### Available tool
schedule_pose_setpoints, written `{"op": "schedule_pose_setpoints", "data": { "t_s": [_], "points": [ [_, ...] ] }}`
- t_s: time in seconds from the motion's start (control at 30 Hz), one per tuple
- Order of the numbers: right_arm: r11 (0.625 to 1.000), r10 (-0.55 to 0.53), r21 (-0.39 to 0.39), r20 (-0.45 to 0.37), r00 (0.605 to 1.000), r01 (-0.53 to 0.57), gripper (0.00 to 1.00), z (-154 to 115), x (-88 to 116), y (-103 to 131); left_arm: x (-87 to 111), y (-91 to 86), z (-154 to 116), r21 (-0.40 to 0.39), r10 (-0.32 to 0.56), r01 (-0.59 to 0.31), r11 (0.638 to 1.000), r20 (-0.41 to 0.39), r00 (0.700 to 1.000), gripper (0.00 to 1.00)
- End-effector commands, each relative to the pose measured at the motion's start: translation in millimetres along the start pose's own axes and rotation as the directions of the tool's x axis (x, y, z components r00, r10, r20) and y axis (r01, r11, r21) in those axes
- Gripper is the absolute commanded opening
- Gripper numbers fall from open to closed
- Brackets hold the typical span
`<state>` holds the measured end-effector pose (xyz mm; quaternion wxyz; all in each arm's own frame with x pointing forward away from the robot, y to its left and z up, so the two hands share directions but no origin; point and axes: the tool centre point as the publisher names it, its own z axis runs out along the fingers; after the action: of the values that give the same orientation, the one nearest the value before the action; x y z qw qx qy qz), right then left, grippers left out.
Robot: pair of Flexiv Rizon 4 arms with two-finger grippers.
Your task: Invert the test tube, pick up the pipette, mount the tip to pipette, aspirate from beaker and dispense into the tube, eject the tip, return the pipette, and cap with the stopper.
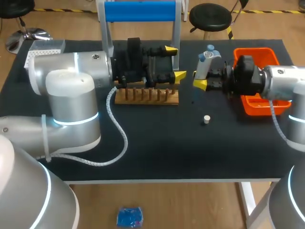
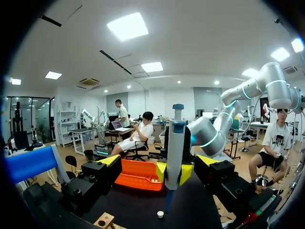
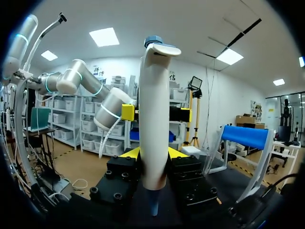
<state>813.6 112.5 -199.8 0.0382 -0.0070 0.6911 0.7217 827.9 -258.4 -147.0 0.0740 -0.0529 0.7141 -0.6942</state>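
1. The pipette [image 3: 152, 119] is a smooth white barrel, upright, with a blue cap, a curved hook and a thin blue shaft.
2. The right gripper [image 3: 152, 156] clamps it from both sides, between the wooden rack [image 1: 147, 95] and the orange tray [image 1: 257, 107].
3. The left gripper [image 1: 175, 62] stands spread wide and empty by the rack.
4. A small white stopper [image 1: 206, 119] lies on the black table [image 1: 157, 148].

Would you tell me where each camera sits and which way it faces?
Head view: above and behind, looking down on the table; both arms show, left tool open, right tool holding the pipette.
Left wrist view: on the left wrist, facing the right arm; its open tool shows.
Right wrist view: on the right wrist, facing the left arm; its tool grips the pipette.
Shared: every view shows the pipette.
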Motion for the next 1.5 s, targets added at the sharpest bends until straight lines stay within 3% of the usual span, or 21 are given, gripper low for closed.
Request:
{"op": "schedule_pose_setpoints", "data": {
  "t_s": [0.03,0.47,1.5],
  "points": [
    [1.0,0.012,-0.002,-0.033,0.999,-0.012,0.0,4.2,-6.3,-2.1,0.1,1.6,0.8,0.043,-0.004,0.004,0.999,0.001,1.0,1.0],
    [0.998,0.011,0.068,-0.122,0.993,-0.002,0.0,21.7,-9.6,-7.2,0.1,1.6,0.8,0.043,-0.004,0.004,0.999,0.001,1.0,1.0],
    [0.999,-0.004,0.046,-0.136,0.991,0.011,0.0,63.8,-12.5,-3.4,0.1,1.6,0.8,0.043,-0.004,0.004,0.999,0.001,1.0,1.0]
  ]
}}
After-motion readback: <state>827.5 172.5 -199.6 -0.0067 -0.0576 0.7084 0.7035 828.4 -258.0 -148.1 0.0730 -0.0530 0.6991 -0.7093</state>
